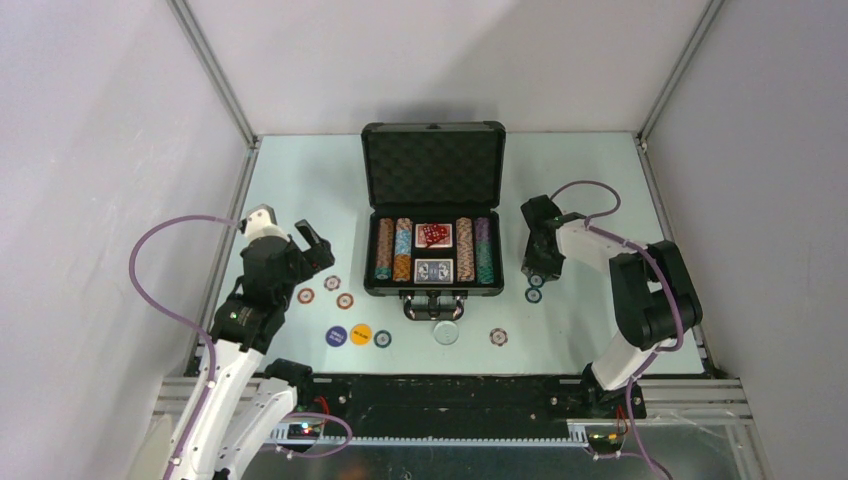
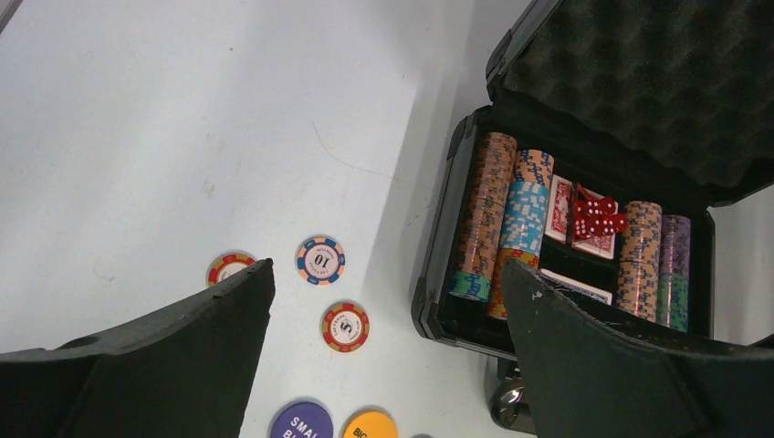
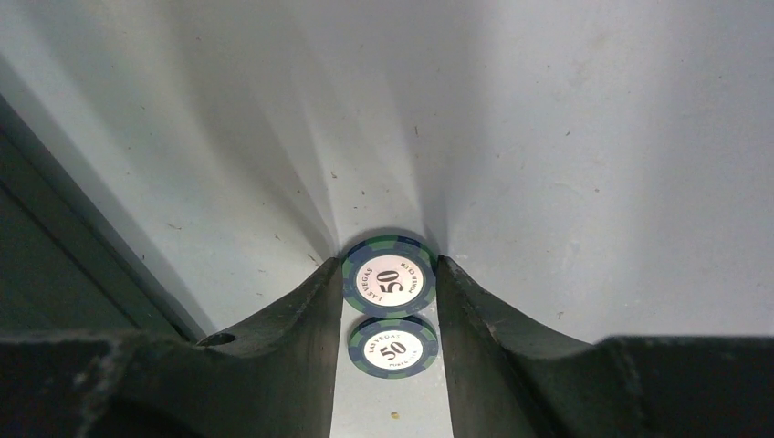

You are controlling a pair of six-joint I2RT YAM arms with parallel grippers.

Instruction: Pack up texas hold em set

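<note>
Nearest my arms, a purple button [image 1: 336,336], a yellow button [image 1: 360,334], a green-rimmed chip [image 1: 382,339], a pale round button [image 1: 446,332] and a reddish chip [image 1: 499,336] are lying in a row on the surface [image 1: 300,170].

Just beyond them on the left, my left gripper [image 2: 388,270] is hanging wide open above three loose chips [image 2: 320,260] and is holding nothing.

On the right, my right gripper [image 3: 388,265] is resting low on the surface with its fingers [image 3: 310,310] pressing close to both sides of a blue-green 50 chip [image 3: 388,281]. I cannot tell whether it is actually gripping it. A second 50 chip [image 3: 393,348] is lying just nearer, outside the fingers.

Between the two grippers, the black case [image 1: 432,288] is sitting open. Inside it are chip rows [image 1: 393,250] at either side, a blue deck [image 1: 434,270] in the middle and red dice [image 1: 433,235] on a red deck behind. Its foam-lined lid [image 1: 432,165] is standing upright at the back.
</note>
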